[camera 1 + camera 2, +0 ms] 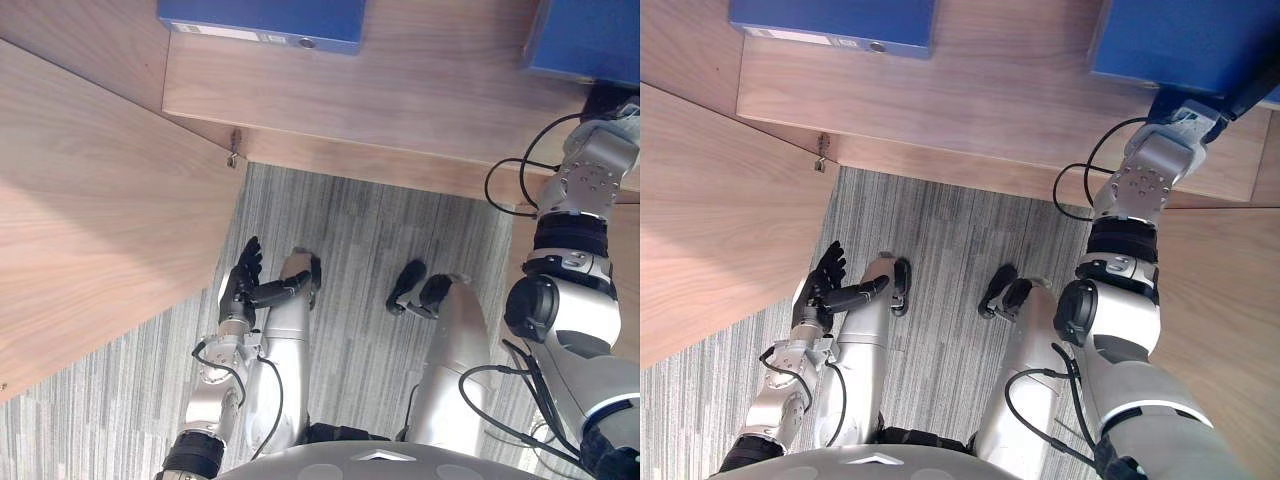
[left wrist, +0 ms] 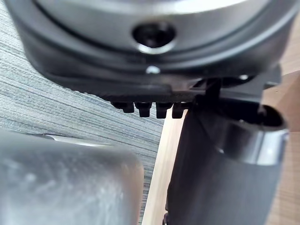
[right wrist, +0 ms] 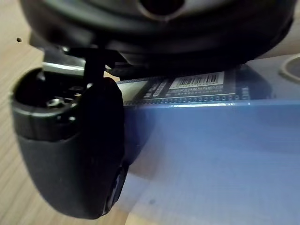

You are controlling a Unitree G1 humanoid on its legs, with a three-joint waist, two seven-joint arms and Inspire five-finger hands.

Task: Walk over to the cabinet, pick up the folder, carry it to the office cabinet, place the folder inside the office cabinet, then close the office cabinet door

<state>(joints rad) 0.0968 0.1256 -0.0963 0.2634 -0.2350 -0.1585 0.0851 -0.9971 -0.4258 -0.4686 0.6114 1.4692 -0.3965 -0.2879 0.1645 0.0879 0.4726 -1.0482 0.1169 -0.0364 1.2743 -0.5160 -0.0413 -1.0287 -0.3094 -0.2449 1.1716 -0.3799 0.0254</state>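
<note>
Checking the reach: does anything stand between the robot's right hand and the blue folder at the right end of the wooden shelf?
Nothing visible does. The right hand lies directly against the blue folder on the wooden shelf. The other blue folder sits well to the left, apart from both.

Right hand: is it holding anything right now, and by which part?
Cannot tell. The right hand is against the blue folder near its labelled edge, but a closed grip is hidden. The left hand hangs open, empty.

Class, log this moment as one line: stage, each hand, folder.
stage: placing in cabinet | right hand: against right blue folder, grip cannot be told | left hand: open, beside cabinet door | second folder: untouched
</note>
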